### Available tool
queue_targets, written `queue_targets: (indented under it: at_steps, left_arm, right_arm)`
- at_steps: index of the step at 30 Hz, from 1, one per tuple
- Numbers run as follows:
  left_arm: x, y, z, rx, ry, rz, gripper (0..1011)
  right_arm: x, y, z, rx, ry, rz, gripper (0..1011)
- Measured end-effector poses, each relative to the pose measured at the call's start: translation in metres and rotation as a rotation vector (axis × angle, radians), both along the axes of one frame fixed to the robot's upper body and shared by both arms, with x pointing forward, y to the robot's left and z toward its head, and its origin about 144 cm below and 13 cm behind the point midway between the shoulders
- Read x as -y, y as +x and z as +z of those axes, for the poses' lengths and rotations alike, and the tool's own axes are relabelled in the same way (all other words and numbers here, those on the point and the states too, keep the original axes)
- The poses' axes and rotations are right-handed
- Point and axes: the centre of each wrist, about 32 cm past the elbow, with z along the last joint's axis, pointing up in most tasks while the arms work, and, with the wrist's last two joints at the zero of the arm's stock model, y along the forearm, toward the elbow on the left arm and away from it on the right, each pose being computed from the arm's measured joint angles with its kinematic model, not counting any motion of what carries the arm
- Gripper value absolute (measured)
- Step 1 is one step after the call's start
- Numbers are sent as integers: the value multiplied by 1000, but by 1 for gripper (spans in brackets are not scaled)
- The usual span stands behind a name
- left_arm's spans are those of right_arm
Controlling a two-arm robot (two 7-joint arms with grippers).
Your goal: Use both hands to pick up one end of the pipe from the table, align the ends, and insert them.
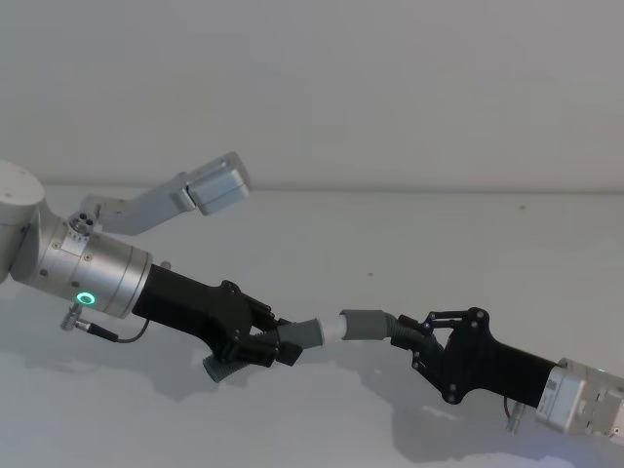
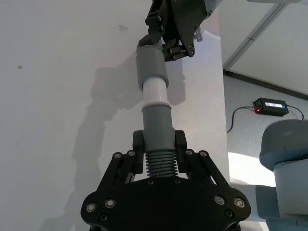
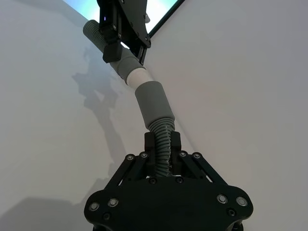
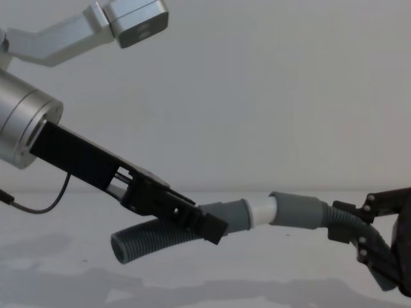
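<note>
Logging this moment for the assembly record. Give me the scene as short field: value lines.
left gripper: shut on left pipe piece, held above the table
right gripper: shut on right pipe piece at its ribbed part
white tip: on the left piece, its end inside the right piece's socket
insertion: partial, a white band shows between the cuffs
alignment: nearly in line, slight bend at the joint

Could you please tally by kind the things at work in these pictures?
Pipe pieces: 2, left piece, right piece.
Grippers: 2, left gripper, right gripper.
Table: 1.
Total: 5.
</note>
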Motion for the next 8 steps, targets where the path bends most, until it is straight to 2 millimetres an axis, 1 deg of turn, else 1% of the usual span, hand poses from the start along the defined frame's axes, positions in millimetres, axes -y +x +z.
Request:
queue_targets:
  at_steps: [8]
  left_arm:
    - [0, 0, 0, -1, 0, 0, 358]
  right_arm:
    - [0, 0, 0, 0, 0, 0, 156]
